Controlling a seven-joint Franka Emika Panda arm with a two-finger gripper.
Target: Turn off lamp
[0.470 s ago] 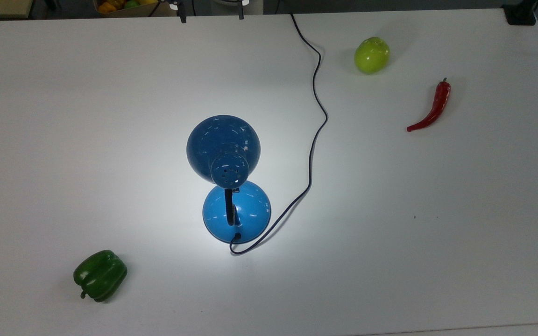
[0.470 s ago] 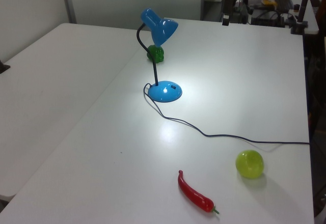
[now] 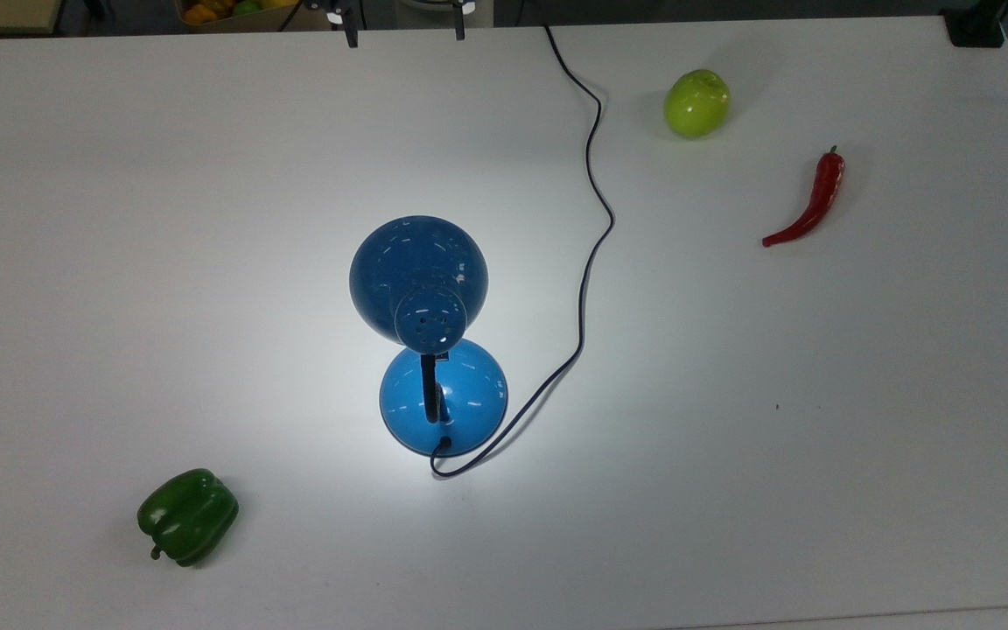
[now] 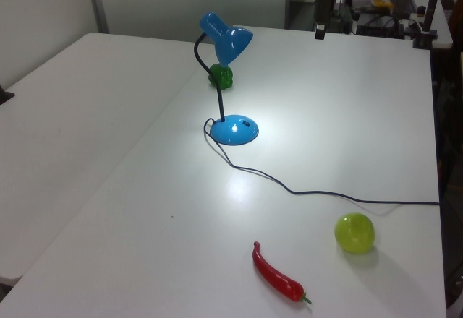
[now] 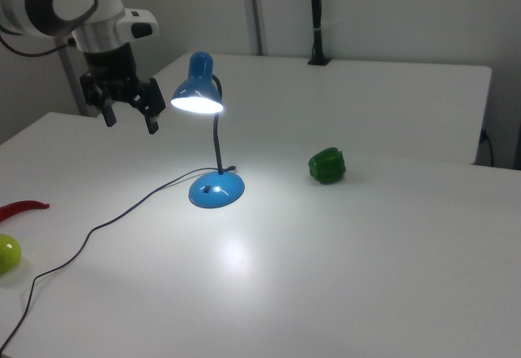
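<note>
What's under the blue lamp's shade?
Under the shade sits the lamp's round blue base on the white table, lit in a bright pool. The bulb itself is lost in the glow.

The lamp (image 3: 430,332) is glossy blue, with a round dome shade pierced by vent holes, a curved black neck and a round blue base standing flat near the middle of the white table (image 3: 819,437). It is lit, throwing a bright pool of light around its base. Its thin black cord (image 3: 587,262) leaves the base, loops, and snakes off across the table to the far edge in the top view.
</note>
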